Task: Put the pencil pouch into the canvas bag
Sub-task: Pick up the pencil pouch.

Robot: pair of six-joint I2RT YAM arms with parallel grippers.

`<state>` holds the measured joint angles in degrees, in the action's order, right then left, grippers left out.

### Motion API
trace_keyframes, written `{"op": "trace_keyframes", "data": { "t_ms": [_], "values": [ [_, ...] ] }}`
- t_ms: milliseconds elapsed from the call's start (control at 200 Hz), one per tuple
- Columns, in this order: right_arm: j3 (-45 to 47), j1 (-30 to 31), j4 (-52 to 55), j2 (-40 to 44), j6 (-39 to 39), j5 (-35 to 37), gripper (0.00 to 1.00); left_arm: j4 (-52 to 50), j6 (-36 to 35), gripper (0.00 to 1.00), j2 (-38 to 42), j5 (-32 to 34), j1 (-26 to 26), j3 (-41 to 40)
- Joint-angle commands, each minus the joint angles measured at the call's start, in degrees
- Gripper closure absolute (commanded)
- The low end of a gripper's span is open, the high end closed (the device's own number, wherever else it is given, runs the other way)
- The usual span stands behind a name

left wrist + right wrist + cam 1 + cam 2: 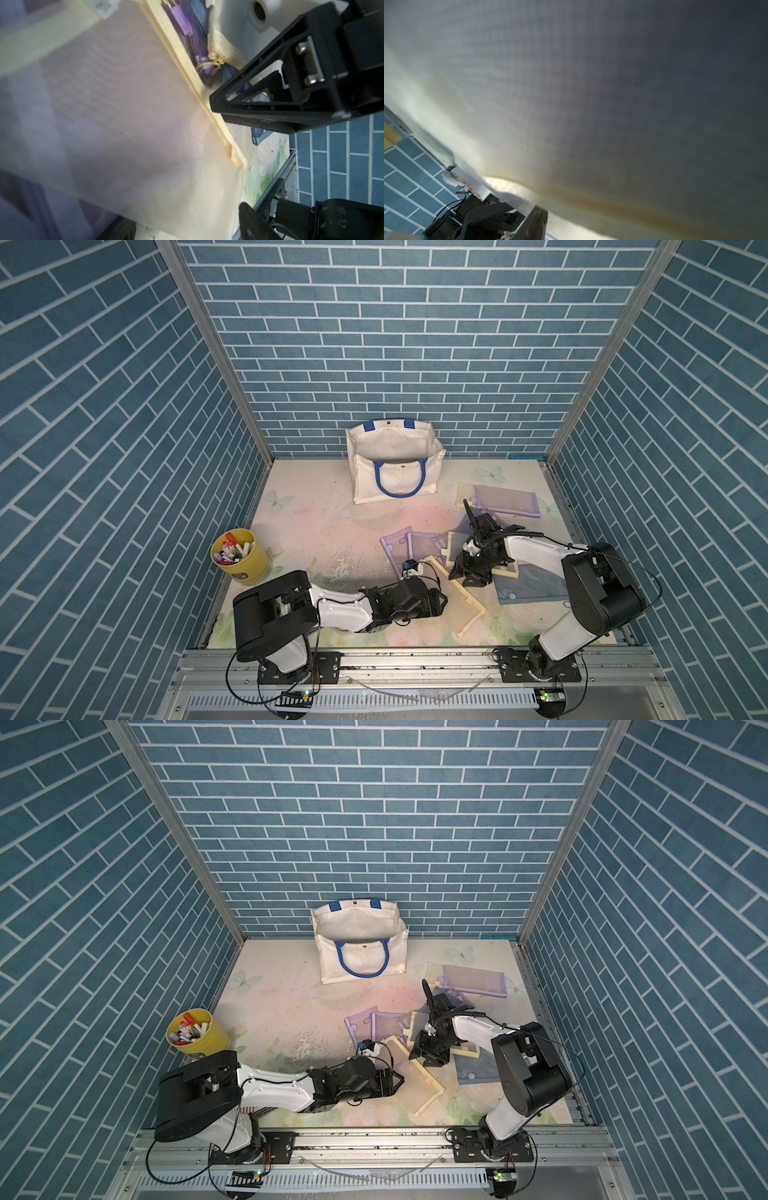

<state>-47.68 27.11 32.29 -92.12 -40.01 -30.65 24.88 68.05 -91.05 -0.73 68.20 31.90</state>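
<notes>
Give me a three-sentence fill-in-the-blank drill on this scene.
The canvas bag has handles coloured ___.
The cup holding the markers is ___.
The canvas bag's mouth is ___, not shut.
Missing words: blue; yellow; open.

Blurred yellow pouch (571,93) fills right wrist view; detail lost.

No legible text. The white tag (102,7) sewn on the yellow mesh pouch (135,104) carries a dark printed code, too blurred to read. The orange tab (234,155) on its edge has a pale round mark, unreadable. The white label (467,182) in the right wrist view has orange print, illegible. The yellow cup (249,562) has a dark mark, too small.
</notes>
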Motion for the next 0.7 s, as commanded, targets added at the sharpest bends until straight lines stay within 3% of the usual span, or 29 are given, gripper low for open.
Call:
{"op": "trace_keyframes", "data": {
  "t_ms": [0,120,250,370,695],
  "values": [
    [2.83,0.57,-0.61,0.57,0.59,-0.91,0.49,3.24,1.63,0.26,-1.76,2.30,0.42,-0.02],
    [3.36,1.15,-0.89,1.67,-0.05,-2.10,0.49,2.50,0.89,0.34,-1.50,2.53,0.42,1.07],
    [3.64,1.67,-2.59,1.31,-0.69,-3.46,0.50,0.30,-0.27,0.53,0.79,3.18,0.04,1.27],
    [3.15,2.05,-4.48,0.80,-1.38,-5.49,0.50,-1.35,-1.62,0.63,2.34,2.41,-1.11,1.70],
    [2.93,2.59,-9.47,0.04,-0.90,-10.37,0.51,-5.25,-2.75,0.59,4.63,0.24,-4.82,2.11]
  ]
}}
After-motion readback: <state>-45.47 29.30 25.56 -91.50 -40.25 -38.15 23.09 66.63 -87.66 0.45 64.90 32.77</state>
